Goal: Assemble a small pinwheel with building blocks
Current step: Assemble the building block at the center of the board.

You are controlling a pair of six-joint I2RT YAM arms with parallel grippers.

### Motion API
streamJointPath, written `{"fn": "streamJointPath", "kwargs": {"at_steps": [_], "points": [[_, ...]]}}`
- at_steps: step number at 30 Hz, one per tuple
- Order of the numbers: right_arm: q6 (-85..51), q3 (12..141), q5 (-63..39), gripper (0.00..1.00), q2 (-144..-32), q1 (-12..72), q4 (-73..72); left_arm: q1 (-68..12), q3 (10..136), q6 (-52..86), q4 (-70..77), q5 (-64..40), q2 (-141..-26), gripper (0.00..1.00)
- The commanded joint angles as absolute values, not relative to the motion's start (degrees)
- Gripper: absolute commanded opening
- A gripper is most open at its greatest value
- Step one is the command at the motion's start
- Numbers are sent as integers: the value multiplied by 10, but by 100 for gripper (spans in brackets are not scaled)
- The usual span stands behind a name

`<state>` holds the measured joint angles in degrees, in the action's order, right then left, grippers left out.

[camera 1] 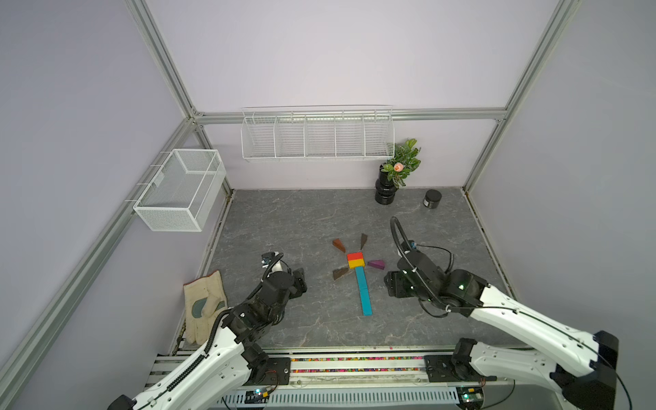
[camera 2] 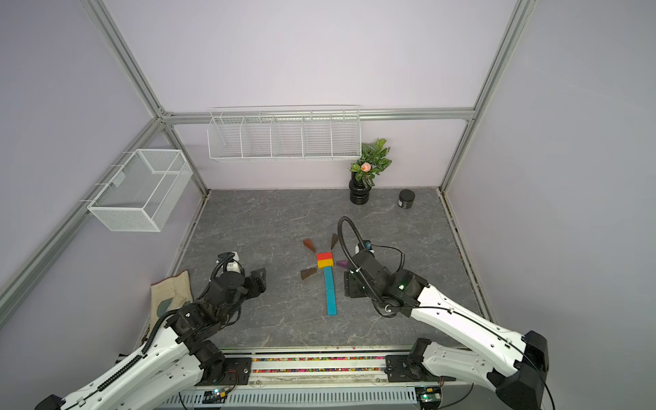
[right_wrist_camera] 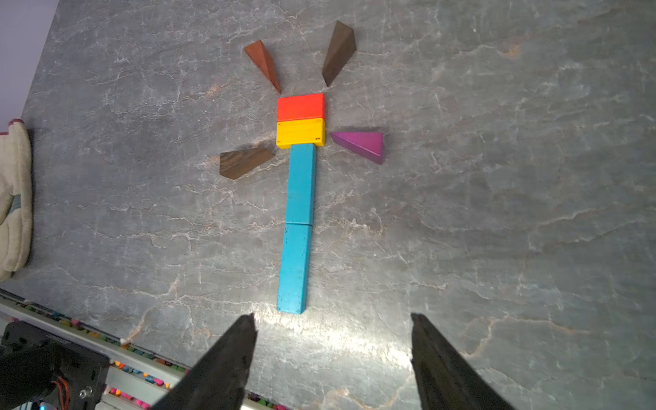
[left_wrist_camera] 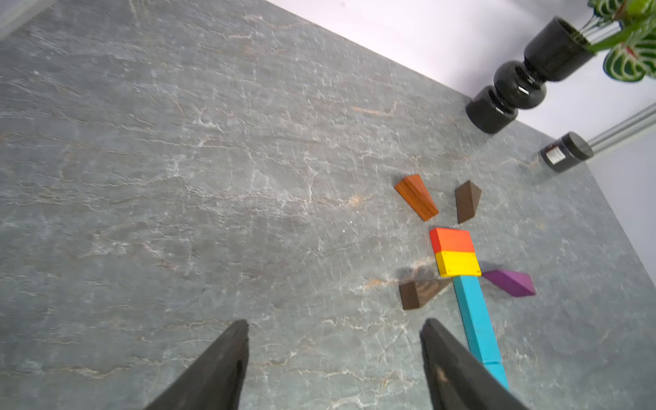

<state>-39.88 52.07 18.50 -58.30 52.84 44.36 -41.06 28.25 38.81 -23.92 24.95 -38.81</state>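
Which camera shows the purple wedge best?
The right wrist view: the purple wedge lies large, sharp and whole. The left wrist view shows it smaller, softer. Both top views show it tiny; in a top view the right arm partly hides it.

The walls (camera 1: 337, 53) are pale purple with silver bars (camera 1: 164, 58). The floor (camera 1: 284, 220) is grey like stone. A long wire basket (camera 1: 317, 136) and a boxy mesh basket (camera 1: 181, 190) hang on the walls.

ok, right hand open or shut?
Open. In the wrist view the right hand has both fingers spread, with only bare table between them and nothing held.
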Motion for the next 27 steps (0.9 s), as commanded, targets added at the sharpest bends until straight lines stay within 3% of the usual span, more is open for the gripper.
{"fn": "streamJointPath", "kwargs": {"at_steps": [1,9,18,27], "points": [[-370,469,144,52,-587,526,479,-403,301,366,-230,273,-385,79],[-398,414,104,25,-644,597,397,-402,294,373,-229,280,-390,79],[-385,463,91,13,-785,640,342,-402,287,379,-227,272,-391,79],[-379,490,71,7,-861,652,313,-402,274,388,-234,263,-379,79]]}}
